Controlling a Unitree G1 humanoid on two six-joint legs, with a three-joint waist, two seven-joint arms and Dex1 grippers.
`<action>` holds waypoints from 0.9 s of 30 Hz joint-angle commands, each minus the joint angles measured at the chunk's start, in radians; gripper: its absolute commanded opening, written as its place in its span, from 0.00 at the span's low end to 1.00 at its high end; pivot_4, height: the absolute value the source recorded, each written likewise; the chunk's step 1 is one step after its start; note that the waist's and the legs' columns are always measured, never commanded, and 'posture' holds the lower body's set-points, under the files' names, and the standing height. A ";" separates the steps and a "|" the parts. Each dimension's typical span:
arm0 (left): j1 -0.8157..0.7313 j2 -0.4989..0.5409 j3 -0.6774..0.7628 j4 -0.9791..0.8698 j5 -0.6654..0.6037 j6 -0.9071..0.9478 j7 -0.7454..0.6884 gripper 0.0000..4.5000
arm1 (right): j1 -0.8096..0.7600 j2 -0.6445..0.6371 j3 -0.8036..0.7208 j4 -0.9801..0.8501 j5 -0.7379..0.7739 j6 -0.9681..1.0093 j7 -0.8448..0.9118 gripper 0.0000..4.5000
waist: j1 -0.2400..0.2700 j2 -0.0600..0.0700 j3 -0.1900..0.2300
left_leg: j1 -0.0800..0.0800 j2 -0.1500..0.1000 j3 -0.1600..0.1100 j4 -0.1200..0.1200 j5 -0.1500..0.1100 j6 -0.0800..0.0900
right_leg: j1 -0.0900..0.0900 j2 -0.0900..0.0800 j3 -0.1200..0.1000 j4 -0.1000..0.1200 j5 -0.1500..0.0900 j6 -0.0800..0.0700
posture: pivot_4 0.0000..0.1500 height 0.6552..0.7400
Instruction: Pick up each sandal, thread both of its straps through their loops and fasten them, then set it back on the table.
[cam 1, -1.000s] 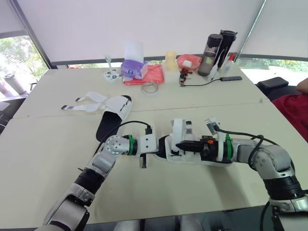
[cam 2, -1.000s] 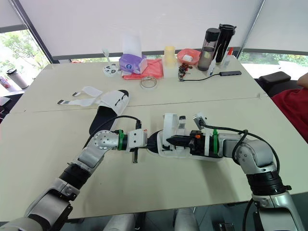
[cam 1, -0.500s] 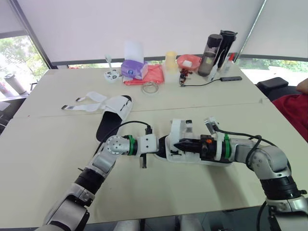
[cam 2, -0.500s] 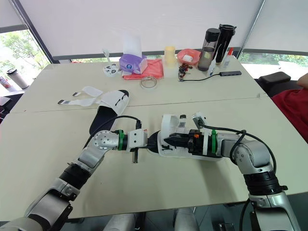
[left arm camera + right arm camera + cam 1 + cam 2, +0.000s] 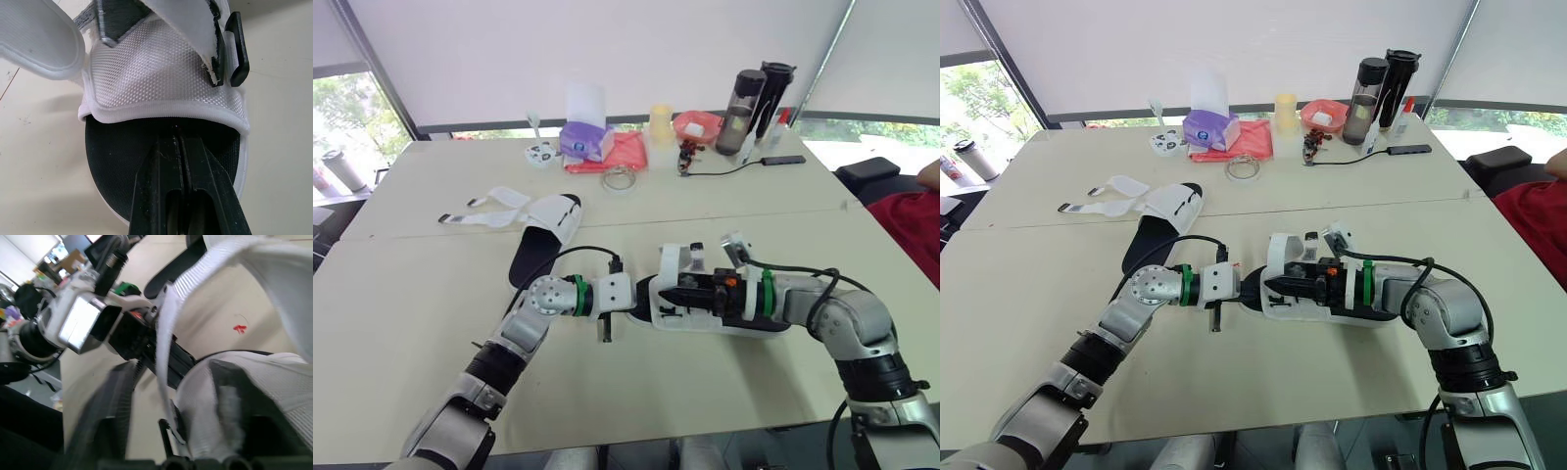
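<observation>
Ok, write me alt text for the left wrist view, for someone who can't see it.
The left gripper, black fingers pressed together, lies over the black footbed of a white sandal, its tips at the edge of the mesh upper. A black strap loop sits on that upper; cream table shows beside the sandal.

Office or meeting room: pale tables (image 5: 401, 323) pushed together, roller blinds (image 5: 607, 49) over windows (image 5: 342, 108) at top, drink flasks (image 5: 744, 98) upper right

No legible text or labels.
</observation>
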 commanded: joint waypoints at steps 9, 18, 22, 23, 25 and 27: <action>0.028 0.008 -0.038 0.068 0.066 0.027 0.010 0.00 | -0.011 -0.025 -0.057 -0.039 0.038 0.034 0.024 0.01 | 0.000 0.000 0.000 | 0.000 0.000 0.000 0.000 0.000 -0.001 | 0.000 0.000 0.000 0.000 0.000 0.000 | 1.00 1.00; 0.025 0.006 -0.040 0.076 0.070 0.020 0.012 0.00 | -0.030 -0.054 -0.073 -0.034 0.096 0.129 0.053 0.01 | 0.001 0.000 0.000 | 0.000 0.000 0.000 0.000 0.000 -0.001 | 0.000 0.000 0.000 0.000 0.000 0.000 | 1.00 1.00; 0.027 0.005 -0.041 0.077 0.070 0.020 0.013 0.00 | -0.024 -0.046 -0.058 -0.039 0.078 0.124 0.053 0.01 | 0.001 0.000 0.000 | 0.000 0.000 0.000 0.000 0.000 -0.001 | 0.000 0.000 0.000 0.000 0.000 0.000 | 1.00 1.00; 0.028 0.005 -0.041 0.077 0.070 0.020 0.013 0.00 | -0.023 -0.042 -0.049 -0.036 0.065 0.114 0.051 0.01 | 0.001 0.000 0.000 | 0.000 0.000 0.000 0.000 0.000 -0.001 | 0.000 0.000 0.000 0.000 0.000 0.000 | 1.00 1.00; 0.028 0.004 -0.041 0.077 0.070 0.020 0.014 0.00 | -0.020 -0.044 -0.017 -0.028 0.026 0.085 0.054 0.01 | 0.001 0.000 0.000 | 0.000 0.000 0.000 0.000 -0.001 -0.001 | 0.000 0.000 0.000 0.000 0.000 0.000 | 1.00 1.00; 0.028 0.005 -0.040 0.076 0.069 0.020 0.015 0.00 | -0.014 -0.058 0.018 -0.026 -0.009 0.060 0.069 0.01 | 0.001 0.000 0.000 | 0.000 0.000 0.000 0.000 -0.001 -0.001 | 0.000 0.000 0.000 0.000 0.000 0.000 | 1.00 1.00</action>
